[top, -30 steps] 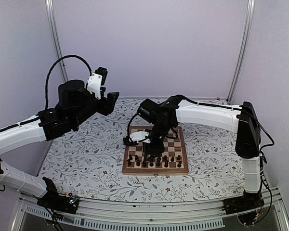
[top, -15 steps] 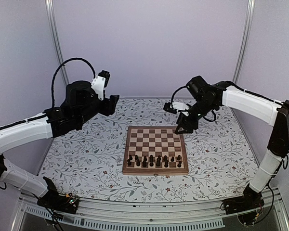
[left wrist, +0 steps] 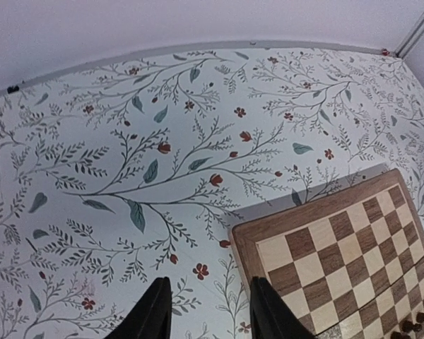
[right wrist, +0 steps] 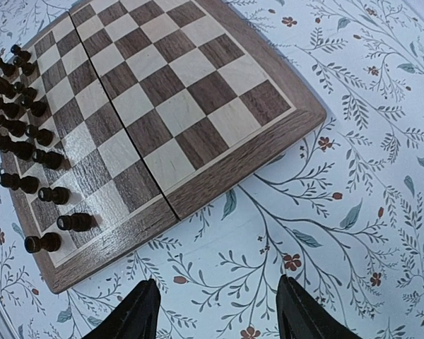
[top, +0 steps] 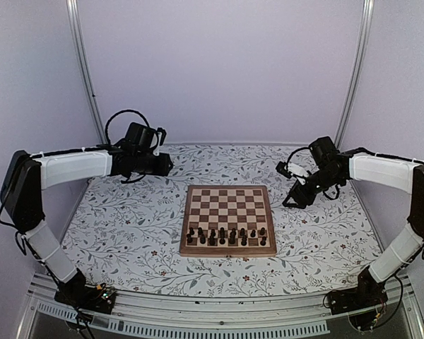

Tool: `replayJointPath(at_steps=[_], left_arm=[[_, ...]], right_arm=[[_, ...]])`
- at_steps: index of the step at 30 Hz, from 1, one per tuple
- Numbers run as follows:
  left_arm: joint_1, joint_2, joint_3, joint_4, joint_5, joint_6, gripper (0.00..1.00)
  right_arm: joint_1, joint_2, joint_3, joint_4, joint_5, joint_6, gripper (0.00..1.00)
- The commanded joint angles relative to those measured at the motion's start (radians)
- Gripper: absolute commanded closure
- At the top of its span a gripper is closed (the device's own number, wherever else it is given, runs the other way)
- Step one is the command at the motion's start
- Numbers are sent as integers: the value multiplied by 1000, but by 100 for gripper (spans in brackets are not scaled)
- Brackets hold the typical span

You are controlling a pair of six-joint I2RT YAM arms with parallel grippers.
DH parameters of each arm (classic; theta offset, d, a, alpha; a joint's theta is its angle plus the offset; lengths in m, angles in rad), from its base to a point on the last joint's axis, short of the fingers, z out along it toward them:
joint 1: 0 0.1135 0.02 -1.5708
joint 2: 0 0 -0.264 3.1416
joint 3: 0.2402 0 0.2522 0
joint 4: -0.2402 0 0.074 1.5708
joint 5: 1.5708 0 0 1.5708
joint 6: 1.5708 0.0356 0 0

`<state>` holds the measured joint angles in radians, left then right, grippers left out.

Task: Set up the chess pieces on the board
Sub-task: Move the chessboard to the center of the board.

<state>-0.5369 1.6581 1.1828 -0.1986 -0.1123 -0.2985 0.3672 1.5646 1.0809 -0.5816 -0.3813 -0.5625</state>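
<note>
The board (top: 228, 219) lies in the middle of the floral table. The chess pieces (top: 226, 236) stand in two rows along its near edge. They also show in the right wrist view (right wrist: 18, 127), and a few at the lower right corner of the left wrist view (left wrist: 417, 323). My left gripper (top: 168, 164) is open and empty, above the table left of the board's far corner (left wrist: 244, 236). My right gripper (top: 292, 200) is open and empty, above the table just right of the board (right wrist: 247, 152).
The floral table surface (top: 127, 226) surrounds the board. Pale walls and two metal corner posts (top: 81, 63) stand behind. A metal rail (top: 219, 314) runs along the near edge.
The right arm has moved away from the pieces and swung out to the board's right side. The left arm has lowered and stretched toward the back left. The pieces have not moved.
</note>
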Motion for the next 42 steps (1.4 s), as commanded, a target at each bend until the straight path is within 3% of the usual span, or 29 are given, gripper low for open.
replayJointPath(at_steps=[1,7,14,31,42], left_arm=[[55,41,-1,-82,142,-69,69],[63,81,-71,-95,200,-61,84],[47,181,-31,-107,276,-61,97],[-153,323,42,-51,322,-59,98],[-278,426,189,2,371,-84,98]], right_arm=[[0,-21,-60,104,-41,19,40],[0,-5,-69,125,-46,16,40],[1,12,-78,133,-31,4,40],[1,18,-90,136,-20,-11,39],[-66,-16,-76,172,124,10,39]])
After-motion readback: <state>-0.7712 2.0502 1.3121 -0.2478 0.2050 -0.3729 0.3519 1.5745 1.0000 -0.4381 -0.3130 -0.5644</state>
